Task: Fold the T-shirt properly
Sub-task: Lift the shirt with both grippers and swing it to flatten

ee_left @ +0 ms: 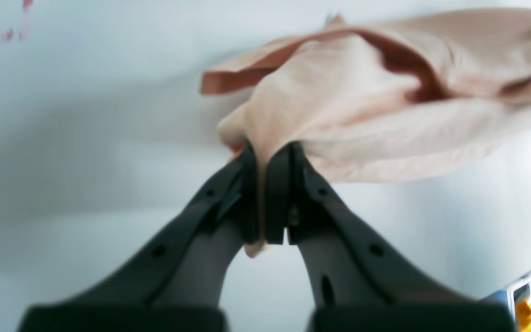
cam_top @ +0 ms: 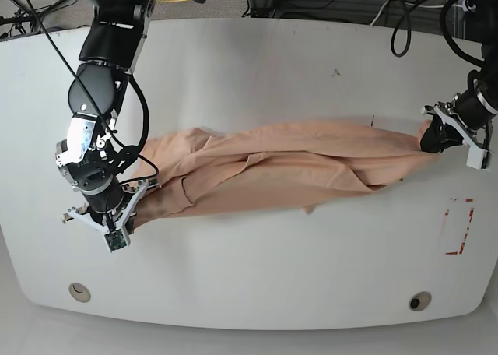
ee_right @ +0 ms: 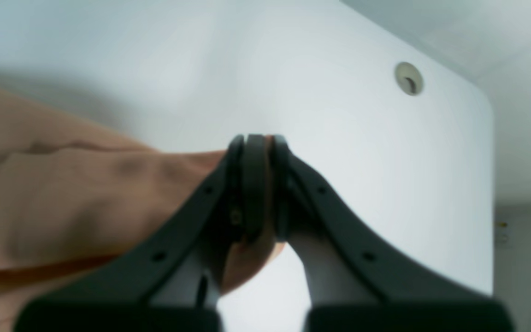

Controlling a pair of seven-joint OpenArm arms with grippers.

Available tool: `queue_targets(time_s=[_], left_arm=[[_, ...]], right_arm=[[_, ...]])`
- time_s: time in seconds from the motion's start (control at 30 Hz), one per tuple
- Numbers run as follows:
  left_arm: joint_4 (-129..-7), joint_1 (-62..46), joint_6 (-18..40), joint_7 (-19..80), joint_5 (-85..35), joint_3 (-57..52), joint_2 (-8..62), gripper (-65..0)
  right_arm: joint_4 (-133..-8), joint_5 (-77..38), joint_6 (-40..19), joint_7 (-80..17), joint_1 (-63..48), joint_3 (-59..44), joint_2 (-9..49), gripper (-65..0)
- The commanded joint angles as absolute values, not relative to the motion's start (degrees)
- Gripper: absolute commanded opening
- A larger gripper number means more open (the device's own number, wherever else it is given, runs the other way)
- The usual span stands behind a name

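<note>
The T-shirt (cam_top: 288, 172) lies stretched in a long rumpled band across the middle of the white bench (cam_top: 257, 277). The left end effector (cam_top: 433, 137), at the frame's right, is clamped on 1 end; the right end effector (cam_top: 134, 202), at lower left, pinches the other. This looks like the spreading step. Next, both should probably pull apart evenly and lay the cloth flat.
</note>
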State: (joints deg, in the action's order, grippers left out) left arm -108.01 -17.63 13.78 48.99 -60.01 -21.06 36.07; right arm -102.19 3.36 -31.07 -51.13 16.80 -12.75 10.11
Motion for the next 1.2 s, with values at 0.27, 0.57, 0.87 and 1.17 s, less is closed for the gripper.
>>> queue_targets(time_s=[0.27, 0.57, 0.87, 1.17], left_arm=[[-109.23, -8.40, 26.07, 53.05, -62.20, -24.92, 42.42, -64.7], [-108.97, 8.48, 32.92, 63.34, -61.93, -32.13, 44.70, -64.6], [-108.79, 28.88, 32.75, 72.84, -59.56, -34.77, 44.70, -64.6], [-108.70, 44.18, 32.75, 73.54, -50.24, -29.67, 44.62, -64.6]], right_arm=[[-95.78, 2.42, -31.52, -55.87, 31.78, -12.44, 13.41, -65.0], [-87.52, 2.33, -31.52, -56.92, 43.30, -12.35, 14.11, -65.0], [-82.07, 2.33, -33.80, -58.51, 56.31, -11.12, 13.85, -65.0], [-79.52, 2.33, -34.15, -58.77, 66.95, -6.46, 13.23, -65.0]])
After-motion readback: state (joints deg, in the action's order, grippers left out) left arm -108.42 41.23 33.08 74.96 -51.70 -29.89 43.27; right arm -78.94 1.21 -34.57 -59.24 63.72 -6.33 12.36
